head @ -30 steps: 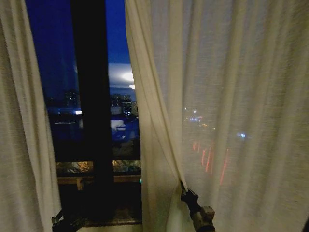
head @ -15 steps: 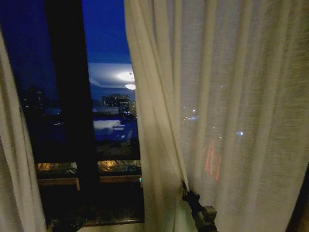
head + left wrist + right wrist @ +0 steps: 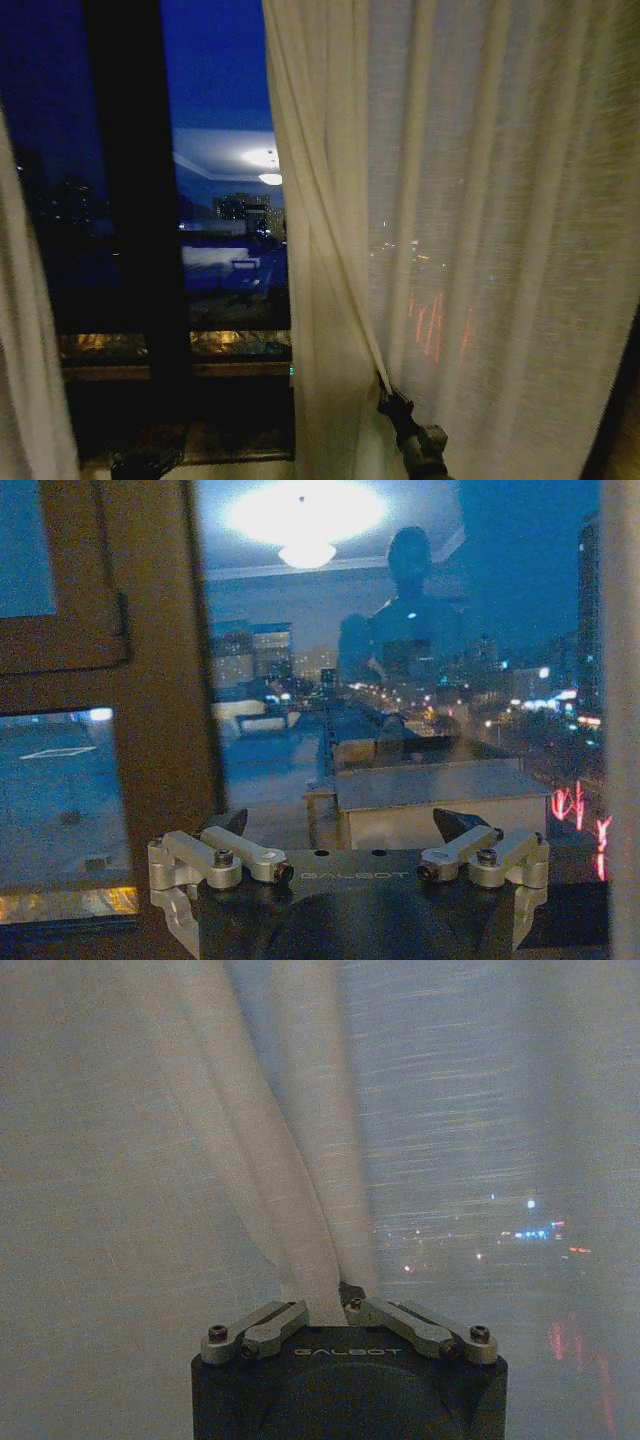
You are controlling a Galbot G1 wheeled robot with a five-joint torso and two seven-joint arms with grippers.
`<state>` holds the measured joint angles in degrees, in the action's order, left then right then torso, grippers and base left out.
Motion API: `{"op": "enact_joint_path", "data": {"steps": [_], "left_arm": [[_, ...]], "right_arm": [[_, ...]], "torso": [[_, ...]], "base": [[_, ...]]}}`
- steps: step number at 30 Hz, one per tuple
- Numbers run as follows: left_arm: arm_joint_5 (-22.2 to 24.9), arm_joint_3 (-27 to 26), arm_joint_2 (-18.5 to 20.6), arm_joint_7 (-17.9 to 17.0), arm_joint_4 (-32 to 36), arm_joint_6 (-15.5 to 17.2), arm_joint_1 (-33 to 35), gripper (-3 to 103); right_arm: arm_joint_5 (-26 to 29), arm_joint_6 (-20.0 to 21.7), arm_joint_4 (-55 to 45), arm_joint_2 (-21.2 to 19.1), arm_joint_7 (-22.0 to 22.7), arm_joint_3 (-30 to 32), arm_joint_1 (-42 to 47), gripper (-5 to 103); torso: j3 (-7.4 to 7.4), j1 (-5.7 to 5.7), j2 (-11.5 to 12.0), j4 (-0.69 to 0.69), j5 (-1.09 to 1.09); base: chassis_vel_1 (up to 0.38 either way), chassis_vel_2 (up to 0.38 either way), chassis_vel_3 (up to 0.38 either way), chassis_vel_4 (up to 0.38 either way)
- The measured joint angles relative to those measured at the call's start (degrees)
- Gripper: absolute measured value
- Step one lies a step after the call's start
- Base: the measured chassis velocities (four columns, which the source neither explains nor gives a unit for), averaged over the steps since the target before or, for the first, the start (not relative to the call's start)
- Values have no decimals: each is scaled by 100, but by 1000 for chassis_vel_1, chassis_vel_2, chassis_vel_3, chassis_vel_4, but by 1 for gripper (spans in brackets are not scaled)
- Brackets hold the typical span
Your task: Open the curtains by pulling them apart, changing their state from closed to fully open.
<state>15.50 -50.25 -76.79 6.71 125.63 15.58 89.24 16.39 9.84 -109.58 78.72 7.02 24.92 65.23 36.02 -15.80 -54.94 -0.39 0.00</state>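
I see the right claw [image 3: 388, 395] closed on a bunched fold at the inner edge of the right curtain panel [image 3: 480, 250]. From the pinch the sheer cream fabric rises in tight pleats that fan out above the claw, and city lights glow through the thin cloth beside it. In the right wrist view the fold [image 3: 310, 1260] sits between the two fingers, which press together on it. The left curtain panel [image 3: 25, 380] hangs far to the other side, just beside the left claw [image 3: 145, 462], which is low near the window sill. In the left wrist view the left claw [image 3: 345, 865] has its fingers spread wide and holds nothing, facing the dark window glass [image 3: 400, 680]. Between the panels the window frame [image 3: 135, 200] stands uncovered.
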Motion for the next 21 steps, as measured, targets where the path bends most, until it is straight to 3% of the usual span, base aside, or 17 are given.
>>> {"op": "enact_joint_path", "data": {"steps": [12, 21], "left_arm": [[-12, -12, 23, 6, -35, 3, -7, 100], [-9, 0, 26, 9, -106, 3, -34, 100]], "right_arm": [[-19, -59, 73, -2, -24, -67, -62, 0], [-38, -59, 72, 1, -23, -101, -56, 0]], "torso": [[0, 0, 0, -1, 2], [0, 0, 0, 3, -3]], "base": [[-287, -276, 282, 284], [-173, -173, 172, 179]]}}
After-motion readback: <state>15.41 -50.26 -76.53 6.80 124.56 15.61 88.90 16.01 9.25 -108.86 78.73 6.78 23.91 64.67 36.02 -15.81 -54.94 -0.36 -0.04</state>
